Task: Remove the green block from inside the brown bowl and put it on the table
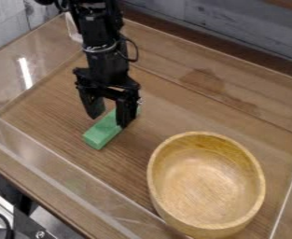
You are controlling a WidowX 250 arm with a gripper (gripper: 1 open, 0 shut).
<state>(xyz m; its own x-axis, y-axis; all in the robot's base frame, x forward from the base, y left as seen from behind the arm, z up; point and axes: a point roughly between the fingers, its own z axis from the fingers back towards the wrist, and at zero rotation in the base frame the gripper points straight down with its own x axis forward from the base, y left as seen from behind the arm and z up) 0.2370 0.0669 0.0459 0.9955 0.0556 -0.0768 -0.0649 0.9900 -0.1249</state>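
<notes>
The green block [104, 132] lies flat on the table [198, 103], left of the brown bowl [208, 184], which holds nothing. My gripper [108, 111] points straight down right above the block's far end, its jaws open and spread on either side of that end. The black fingers [127, 109] no longer clamp the block.
Low clear acrylic walls [61, 201] border the tabletop along the front and left. A grey plank wall [235, 23] stands behind the table. The arm's black column [96, 28] rises from the gripper toward the top left.
</notes>
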